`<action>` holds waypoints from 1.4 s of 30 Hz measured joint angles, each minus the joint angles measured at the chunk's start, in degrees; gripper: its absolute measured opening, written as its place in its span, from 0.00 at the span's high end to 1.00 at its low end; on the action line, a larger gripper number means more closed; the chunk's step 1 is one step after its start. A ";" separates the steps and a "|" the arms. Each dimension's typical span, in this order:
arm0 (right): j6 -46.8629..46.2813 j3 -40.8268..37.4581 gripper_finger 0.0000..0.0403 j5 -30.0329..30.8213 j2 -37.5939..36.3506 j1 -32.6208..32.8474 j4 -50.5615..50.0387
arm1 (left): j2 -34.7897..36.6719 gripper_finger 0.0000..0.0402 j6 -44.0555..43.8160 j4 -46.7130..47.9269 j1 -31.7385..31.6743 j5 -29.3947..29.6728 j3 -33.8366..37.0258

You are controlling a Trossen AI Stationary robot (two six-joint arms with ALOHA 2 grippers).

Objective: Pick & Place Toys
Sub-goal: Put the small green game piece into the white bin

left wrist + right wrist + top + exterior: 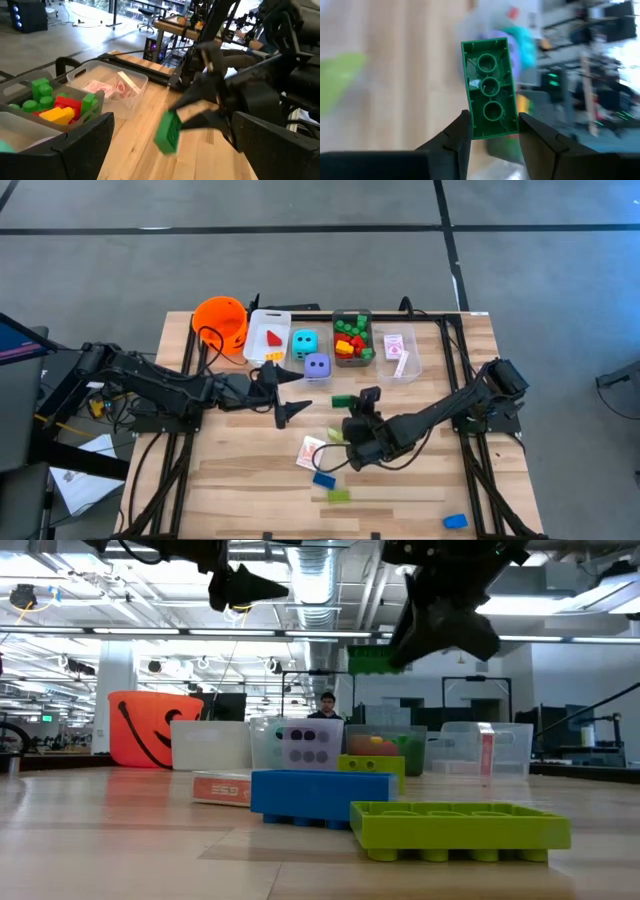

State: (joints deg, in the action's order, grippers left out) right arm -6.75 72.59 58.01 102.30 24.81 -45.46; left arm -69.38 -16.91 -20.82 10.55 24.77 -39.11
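Observation:
My right gripper [352,406] hangs over the table's middle, shut on a dark green brick [489,85], which the left wrist view also shows [167,131]. My left gripper [292,395] hovers open just left of it, nothing between its fingers. On the table near the front lie a red-backed card [311,451], a blue brick [323,478], a lime brick [338,495] and another blue brick [455,521]. A teal die [304,341] and a purple die [317,365] sit at the back. My right gripper pinches the green brick's two long sides near one end [492,125] between its two fingers. The rest of the brick sticks out past the fingertips, its hollow underside toward the wrist camera. The fingers slant down from the table's right. The brick is lifted clear of the table [378,660].
Along the far edge stand an orange bucket [220,320], a clear bin with a red wedge [270,335], a bin of mixed bricks [352,338] and a bin with cards [398,352]. Bare wood shows at the near left.

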 joint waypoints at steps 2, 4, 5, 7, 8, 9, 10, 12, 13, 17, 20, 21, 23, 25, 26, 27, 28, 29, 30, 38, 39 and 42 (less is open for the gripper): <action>-1.58 0.27 0.67 4.76 0.00 0.38 -0.68 | -0.01 0.01 -1.22 0.60 0.00 0.00 0.00; -1.89 0.33 0.67 9.61 0.00 0.91 -0.80 | 0.00 0.01 -2.72 1.87 -0.02 0.00 -0.01; -1.88 0.33 0.67 11.79 0.00 1.25 -0.84 | 0.00 0.01 -3.29 2.57 -0.15 0.00 0.00; -1.45 0.33 0.67 15.64 0.00 1.95 -0.80 | 0.01 0.01 -4.50 2.88 -0.50 0.00 0.00; -0.99 0.33 0.67 17.30 0.00 2.25 -0.74 | 0.01 0.01 -4.79 2.82 -0.61 0.02 0.00; -0.47 0.33 0.67 18.69 0.00 2.49 -0.64 | 0.01 0.01 -4.94 2.82 -0.76 0.00 0.00; 0.13 0.33 0.67 20.06 0.00 2.72 -0.42 | -0.03 0.01 -5.18 2.81 -0.90 0.00 0.00; 1.33 0.33 0.67 22.01 0.00 3.11 0.34 | -1.08 0.01 -6.14 1.73 -1.25 0.02 -0.02; 2.28 0.31 0.67 22.51 0.00 3.22 1.03 | -1.81 0.01 -6.33 1.24 -1.37 0.02 0.00; 6.68 0.31 0.67 23.07 0.00 3.07 4.81 | -6.34 0.01 -6.49 -6.03 -2.31 -0.07 0.00; 8.39 0.31 0.67 23.06 0.00 2.83 6.85 | -8.84 0.01 -6.51 -11.28 -3.51 -0.23 0.02; 8.61 0.31 0.67 22.97 0.00 2.80 7.08 | -9.05 0.01 -6.51 -12.13 -3.78 -0.72 0.02; 8.73 0.31 0.67 22.94 0.00 2.80 7.13 | -9.52 0.01 -6.57 -13.41 -4.31 -2.61 0.00; 8.72 0.31 0.67 22.91 0.00 2.82 7.13 | -10.00 0.01 -6.62 -14.09 -4.45 -3.64 0.00; 8.76 0.31 0.67 22.89 0.00 2.82 7.16 | -10.22 0.01 -6.64 -14.73 -4.48 -3.82 0.00; 8.77 0.31 0.67 22.91 0.00 2.82 7.16 | -10.30 0.01 -6.64 -14.99 -4.48 -3.78 0.00; 8.78 0.31 0.67 22.89 0.00 2.81 7.16 | -10.30 0.01 -6.64 -14.89 -4.52 -3.80 0.00; 8.82 0.31 0.67 22.90 0.00 2.73 7.18 | -10.35 0.01 -6.75 -14.88 -4.62 -3.78 0.00; 8.88 0.31 0.67 22.91 0.00 2.71 7.18 | -10.61 0.01 -7.36 -15.00 -4.70 -3.77 0.00; 13.00 0.27 0.67 22.61 0.00 1.83 12.31 | -13.72 0.01 -7.84 -15.01 -4.70 -3.91 -1.89; 13.63 0.27 0.67 22.46 0.00 1.64 13.05 | -14.38 0.01 -7.84 -15.21 -4.70 -4.05 -2.51; 16.17 0.27 0.67 21.52 -0.02 1.58 15.91 | -16.59 0.01 -7.62 -15.17 -4.70 -4.57 -4.40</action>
State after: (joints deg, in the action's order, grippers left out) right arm 9.42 72.86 79.53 102.28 26.39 -29.55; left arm -85.96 -24.53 -35.99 5.84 20.20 -43.52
